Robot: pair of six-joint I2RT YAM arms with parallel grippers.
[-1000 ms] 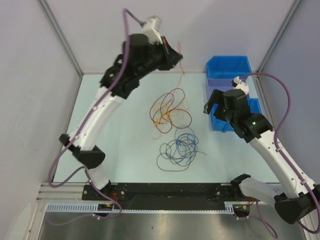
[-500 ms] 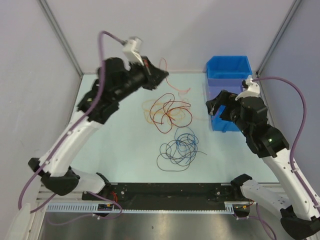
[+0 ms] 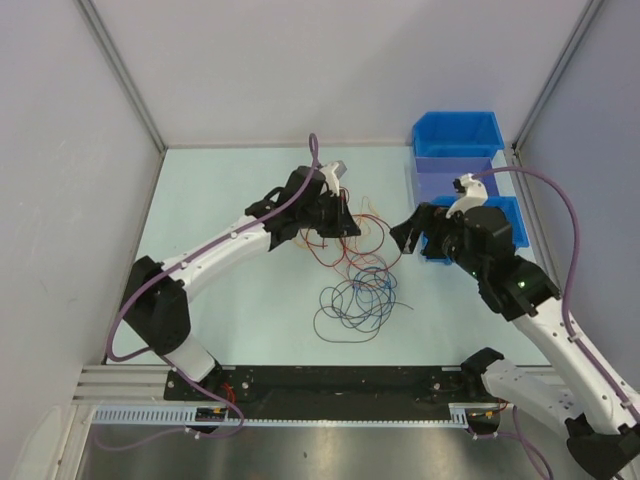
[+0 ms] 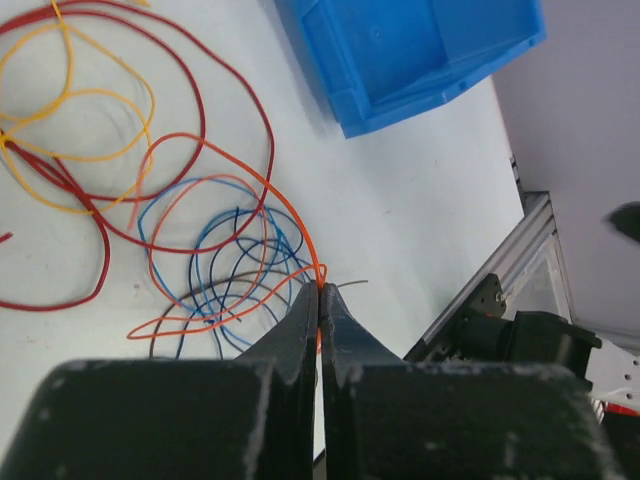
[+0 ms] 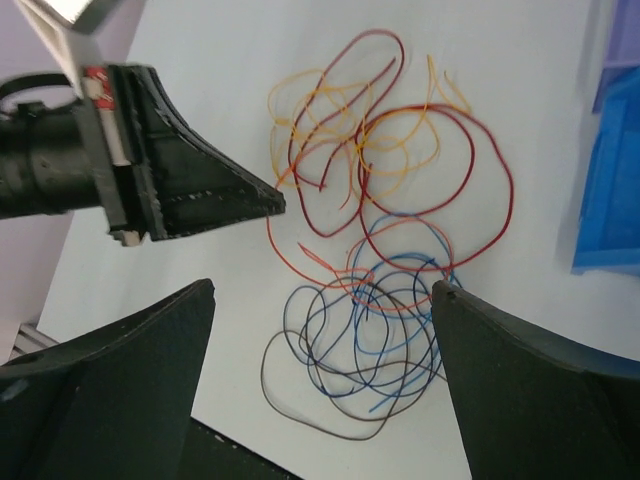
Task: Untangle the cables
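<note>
We saw a pale green counter (image 3: pixel 220 190) filling the middle of the top view. On it, just right of centre, lay the cables (image 3: pixel 352 298): dark red and orange loops above, blue and black loops below, overlapping where they met. Blue bins (image 3: pixel 457 134) sat at its upper right.

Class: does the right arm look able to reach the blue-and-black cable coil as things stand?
Probably yes. The right gripper hangs open facing the blue-and-black coil, with nothing between them. The left gripper, shut on the orange cable, sits close by.
</note>
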